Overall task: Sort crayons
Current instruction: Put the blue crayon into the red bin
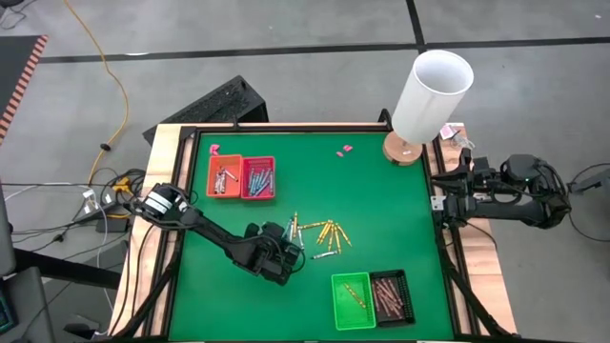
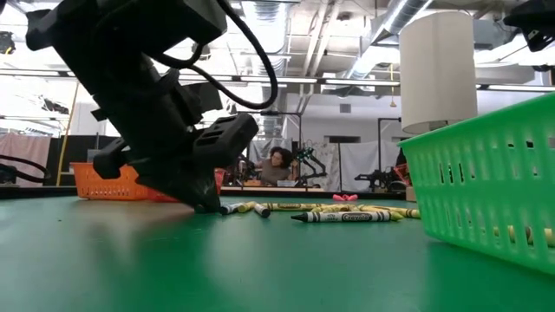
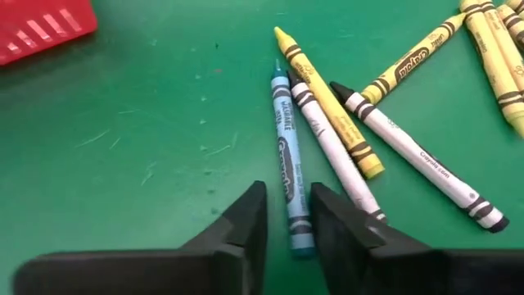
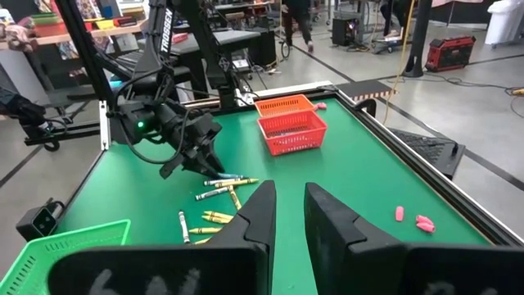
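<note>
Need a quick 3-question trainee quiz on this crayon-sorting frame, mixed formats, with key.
1. True or false: the left gripper is down at the table with a blue crayon lying between its jaws.
2. Which tray sits right beside the green tray? A) black tray B) orange tray C) red tray
3. Fill in: the right gripper waits at the table's ___ edge, away from the loose crayons.

Key: 1 true; 2 A; 3 right
</note>
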Controlling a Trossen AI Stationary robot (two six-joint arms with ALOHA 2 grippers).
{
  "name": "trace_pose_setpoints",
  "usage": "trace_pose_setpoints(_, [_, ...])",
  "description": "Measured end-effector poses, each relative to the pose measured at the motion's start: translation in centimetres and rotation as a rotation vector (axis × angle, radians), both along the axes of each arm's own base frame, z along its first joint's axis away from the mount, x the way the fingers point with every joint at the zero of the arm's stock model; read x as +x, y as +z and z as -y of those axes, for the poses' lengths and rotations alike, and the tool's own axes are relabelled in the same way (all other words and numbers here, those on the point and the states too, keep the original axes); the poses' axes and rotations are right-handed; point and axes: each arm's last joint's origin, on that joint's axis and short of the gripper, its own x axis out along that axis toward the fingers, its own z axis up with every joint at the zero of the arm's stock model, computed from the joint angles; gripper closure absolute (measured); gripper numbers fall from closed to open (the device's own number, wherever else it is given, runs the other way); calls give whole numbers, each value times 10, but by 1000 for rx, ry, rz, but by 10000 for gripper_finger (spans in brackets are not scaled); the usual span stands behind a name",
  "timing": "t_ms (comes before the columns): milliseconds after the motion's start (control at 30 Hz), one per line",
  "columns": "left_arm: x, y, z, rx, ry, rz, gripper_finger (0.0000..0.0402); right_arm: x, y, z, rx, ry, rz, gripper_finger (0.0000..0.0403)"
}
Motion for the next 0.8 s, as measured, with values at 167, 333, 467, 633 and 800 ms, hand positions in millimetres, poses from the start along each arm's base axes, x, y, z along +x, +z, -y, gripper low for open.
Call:
trace_pose_setpoints(167, [2,1,1,-6,-20,-3,387,0,0,0,0,0,0,335])
trace_pose_setpoints(333, [2,1,1,-6,-19,-3,391,0,0,0,0,0,0,335])
trace_pose_setpoints(467, [2,2,1,-15,-13,3,390,0,0,0,0,0,0,335])
trace_pose_setpoints(633, [0,12,1,-43,-12,23,390,0,0,0,0,0,0,335])
trace_pose_setpoints(800, [-1,27,-1,-39,-3,61,390,0,0,0,0,0,0,335])
